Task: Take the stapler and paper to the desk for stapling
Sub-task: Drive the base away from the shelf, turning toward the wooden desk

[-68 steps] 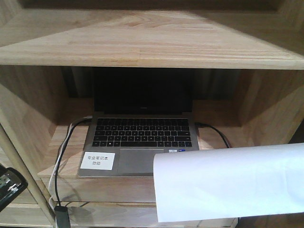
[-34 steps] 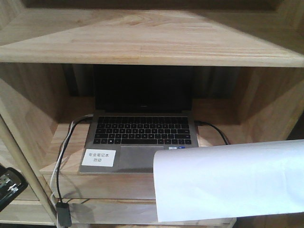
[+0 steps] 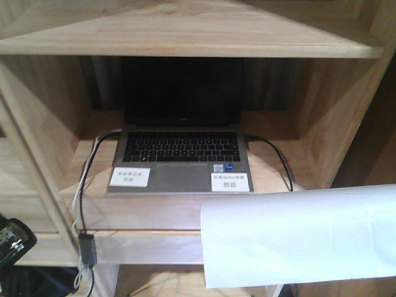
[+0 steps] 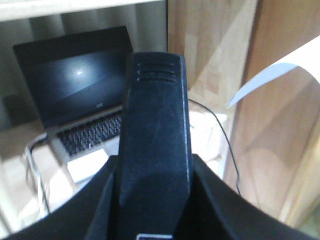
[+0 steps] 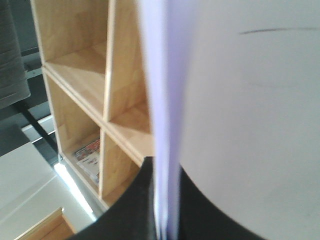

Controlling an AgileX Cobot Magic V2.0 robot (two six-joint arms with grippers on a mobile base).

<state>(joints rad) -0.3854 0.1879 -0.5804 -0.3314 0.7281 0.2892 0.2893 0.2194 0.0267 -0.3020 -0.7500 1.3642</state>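
The black stapler stands upright between the jaws of my left gripper, which is shut on its body. Its end also shows at the lower left edge as a black stapler with a bit of metal. The white paper is pinched edge-on in my right gripper and hangs as a wide curved sheet of paper at the lower right. A corner of the paper shows in the left wrist view. The desk is out of view.
An open laptop with two white labels sits in a light-wood shelf unit, with cables trailing down its left side. Shelf compartments with magazines lie to the right arm's left.
The shelf and laptop have shifted up and shrunk slightly in the front view. A second label on the laptop now shows above the paper. Stapler and paper stay held.
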